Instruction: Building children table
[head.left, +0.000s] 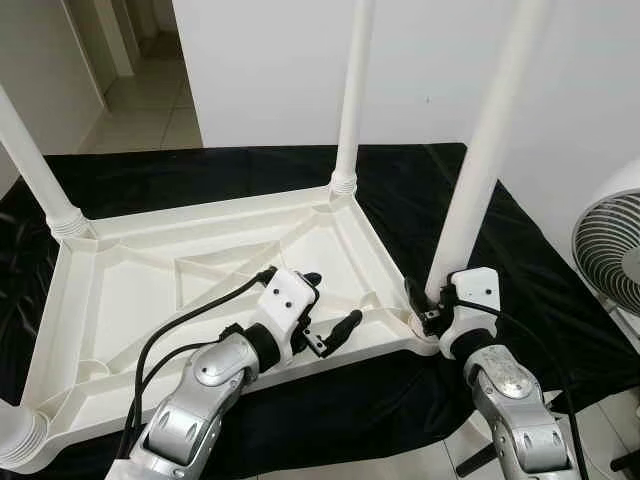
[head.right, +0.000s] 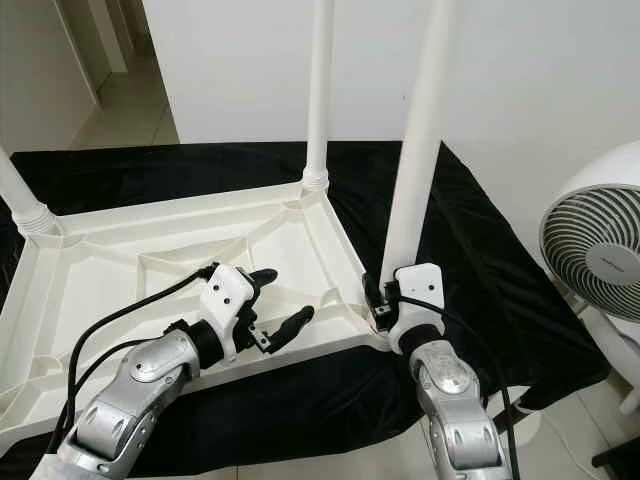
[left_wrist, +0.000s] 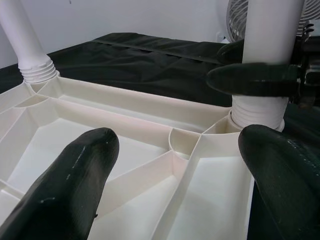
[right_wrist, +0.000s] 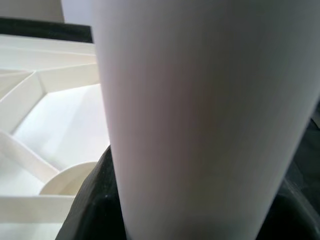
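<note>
Tabletop (head.left: 130, 300) lies upside down on the black cloth (head.left: 400, 190), ribbed underside up. All places below are relative to that tabletop.

- Legs: far-right corner leg (head.left: 352, 90) seated upright in its socket. Far-left leg (head.left: 35, 165) seated too. Near-left corner shows a leg base (head.left: 15, 435), mostly cut off by the frame.
- Near-right corner: fourth leg (head.left: 485, 140) stands in the socket, leaning slightly. Right gripper (head.left: 428, 300) is pinching it just above the corner; wrist view shows black fingers (right_wrist: 90, 200) wrapped around the white tube.
- Left gripper (head.left: 325, 315) hovers over the near-right part of the underside, fingers spread, holding nothing. Fingertips (left_wrist: 75, 185) sit just above the ribs.
- Fan (head.left: 612, 240) stands off the right edge, well apart from the work.

Handling, my read: hollow moulded plastic, so light and stiff. Leg surface is smooth and likely slippery under a twist. Grip low, near the ribbed collar, where torque goes straight into the socket. A high grip would just lever the tabletop around, since it's light enough to slide on the cloth. Left gripper would be best used pressing down on a rib near that corner to stop rotation.

Can't tell if the fourth leg is fully home.
</note>
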